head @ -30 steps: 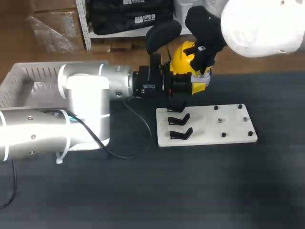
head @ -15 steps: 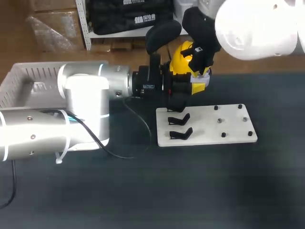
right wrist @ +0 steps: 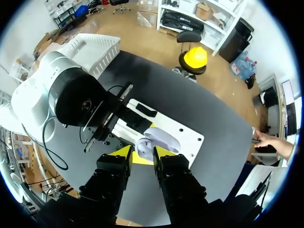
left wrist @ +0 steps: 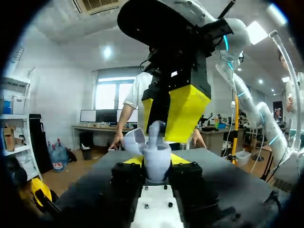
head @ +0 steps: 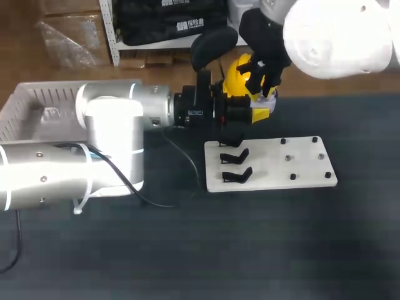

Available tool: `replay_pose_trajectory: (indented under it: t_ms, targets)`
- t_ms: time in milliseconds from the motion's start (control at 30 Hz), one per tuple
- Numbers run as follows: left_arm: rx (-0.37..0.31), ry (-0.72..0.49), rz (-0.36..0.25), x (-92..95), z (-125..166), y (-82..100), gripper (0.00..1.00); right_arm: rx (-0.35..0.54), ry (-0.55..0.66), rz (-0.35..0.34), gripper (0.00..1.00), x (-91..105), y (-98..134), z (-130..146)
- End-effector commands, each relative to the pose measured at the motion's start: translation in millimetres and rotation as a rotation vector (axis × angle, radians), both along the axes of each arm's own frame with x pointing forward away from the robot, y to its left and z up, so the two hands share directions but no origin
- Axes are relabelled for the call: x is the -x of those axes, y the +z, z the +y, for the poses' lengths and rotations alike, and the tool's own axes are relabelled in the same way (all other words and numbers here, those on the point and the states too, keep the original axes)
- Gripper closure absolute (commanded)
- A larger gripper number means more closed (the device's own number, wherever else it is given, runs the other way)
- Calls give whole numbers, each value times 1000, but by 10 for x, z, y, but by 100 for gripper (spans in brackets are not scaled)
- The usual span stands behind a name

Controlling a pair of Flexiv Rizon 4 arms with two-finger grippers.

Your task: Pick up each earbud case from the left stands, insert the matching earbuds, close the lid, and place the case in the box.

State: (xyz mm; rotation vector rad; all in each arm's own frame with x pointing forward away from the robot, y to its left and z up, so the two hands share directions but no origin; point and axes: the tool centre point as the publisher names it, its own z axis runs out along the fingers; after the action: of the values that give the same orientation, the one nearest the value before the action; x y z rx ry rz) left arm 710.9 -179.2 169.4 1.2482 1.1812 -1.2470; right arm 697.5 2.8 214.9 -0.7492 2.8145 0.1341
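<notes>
Overhead first: the left arm (head: 112, 119) comes in across the table (head: 250, 250), and the left gripper (head: 259, 111) is clamped on a pale case (head: 262, 101), held up behind the far edge of the white board (head: 275, 164). The right gripper (head: 267, 92) hangs straight down onto the case from above; whether it holds anything I cannot tell. Three black stands (head: 236, 156) sit in a column on the board's left part, and small dark pegs (head: 292, 177) dot its right part. The white box (head: 25, 106) lies at the table's far left, partly behind the left arm. From the left wrist, the case (left wrist: 156, 159) sits upright in the left gripper (left wrist: 156, 172), pressed from both sides, with its lid (left wrist: 134, 141) swung open to one side. The right gripper (left wrist: 159, 124) points down into the open case, touching or almost touching it. From the right wrist, the right gripper (right wrist: 142, 156) is directly over the case (right wrist: 154, 142), whose open lid leans toward the board (right wrist: 187, 137). The left gripper (right wrist: 124, 124) reaches the case from the side. One stand (right wrist: 146, 110) shows on the board beyond it, and the box (right wrist: 95, 47) stands well apart, past the left arm (right wrist: 47, 90).
</notes>
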Motion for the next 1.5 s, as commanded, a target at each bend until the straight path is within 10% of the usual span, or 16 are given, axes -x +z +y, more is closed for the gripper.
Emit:
replay_pose_trajectory:
  t_ms: [33, 767, 1500]
  targets:
    - [2, 0, -1, 10, 7, 11, 100, -2, -3, -6, 66, 6, -17, -28]
    - [2, 0, -1, 10, 7, 11, 100, -42, -24, -49, 56, 38, 147, -34]
    - [2, 0, -1, 10, 7, 11, 100, -82, -104, -117, 55, -667, 188, -170]
